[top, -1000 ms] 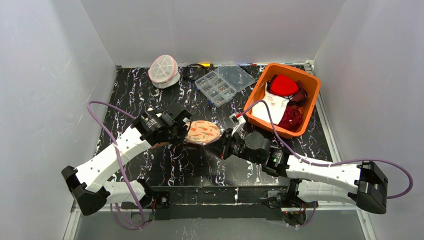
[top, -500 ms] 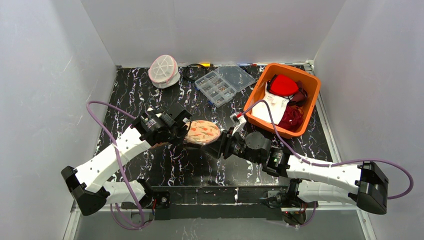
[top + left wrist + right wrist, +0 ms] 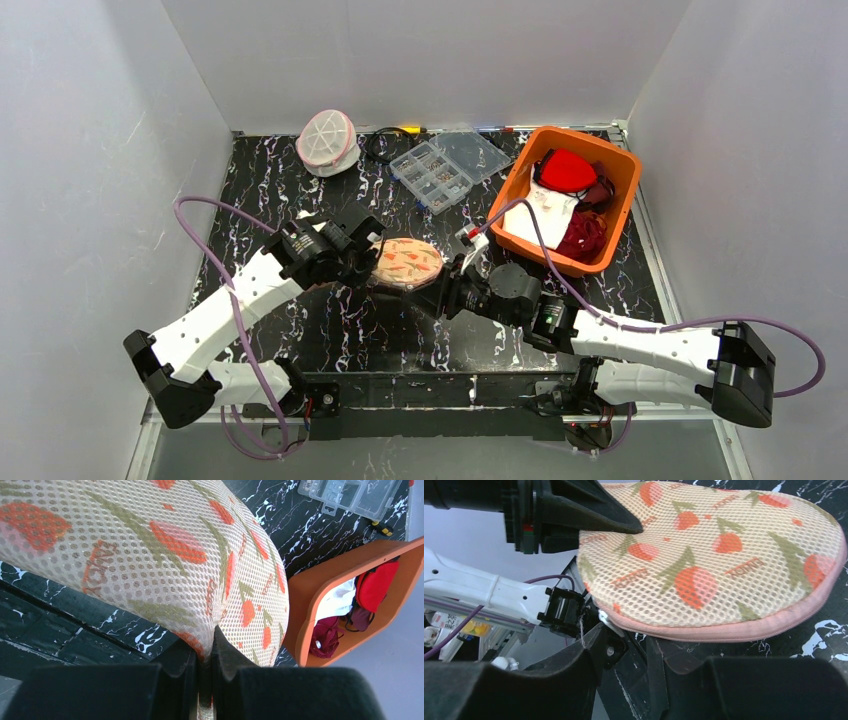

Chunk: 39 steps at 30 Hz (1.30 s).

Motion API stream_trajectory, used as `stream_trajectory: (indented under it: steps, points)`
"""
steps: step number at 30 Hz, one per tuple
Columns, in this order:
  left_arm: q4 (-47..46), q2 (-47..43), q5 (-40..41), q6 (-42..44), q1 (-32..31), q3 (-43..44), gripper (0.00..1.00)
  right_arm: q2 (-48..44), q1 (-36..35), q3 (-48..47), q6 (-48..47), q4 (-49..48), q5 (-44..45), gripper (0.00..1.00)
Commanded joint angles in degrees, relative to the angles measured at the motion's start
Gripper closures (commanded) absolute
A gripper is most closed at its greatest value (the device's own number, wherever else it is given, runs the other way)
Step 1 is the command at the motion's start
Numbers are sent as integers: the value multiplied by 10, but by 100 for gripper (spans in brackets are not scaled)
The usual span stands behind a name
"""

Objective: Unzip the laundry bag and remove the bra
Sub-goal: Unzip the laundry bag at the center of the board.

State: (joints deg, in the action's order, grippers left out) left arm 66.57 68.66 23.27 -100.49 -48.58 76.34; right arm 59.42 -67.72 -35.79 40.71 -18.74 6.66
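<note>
The round cream mesh laundry bag with orange flowers is held up above the black marble table, in the middle, right between the two arms. The left gripper is pinched tight on the bag's left edge, and the wrist view shows the mesh squeezed between its fingers. The right gripper sits at the bag's other side, down low by the pink zip rim. Its jaws stand a little apart and I see nothing between them. The small silver zip pull hangs just beside the tip of one right finger, so the right arm is the near one for pulling it. The bag is a bit longer from one gripper to the other, and the zip runs around its edge, so I think the pull has to go along that curve while the left side holds on. The zip looks closed in the part I can see. Little orange letters are printed among the flowers, but I cannot read them for sure. A white dome mesh pod with ribs, maybe another laundry bag, sits far back, well apart from both grippers. Near it are a clear plastic box and an orange tub of clothes, with no writing I can read.
</note>
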Motion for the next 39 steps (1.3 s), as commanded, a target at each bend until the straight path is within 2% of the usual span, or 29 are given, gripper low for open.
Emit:
stream_trajectory:
  steps: [1, 6, 14, 19, 30, 39]
  points:
    - [21, -1, 19, 2, -2, 19, 100, -6, 1, -14, -30, -62, -19, 55]
    - [21, -12, 24, -24, -3, 10, 100, -31, 0, 19, -34, -107, -26, 41]
    - [16, 4, 9, -33, -3, 25, 100, -40, 1, 34, -18, -142, -19, 39]
    - [17, 5, 7, -33, -2, 27, 100, -40, 1, 33, -18, -142, -17, 41]
    - [17, 8, -1, -30, -3, 28, 100, -40, 1, 34, -12, -137, 9, 60]
    - [17, 9, 1, -26, -3, 27, 100, -39, 1, 29, -11, -118, 29, 70]
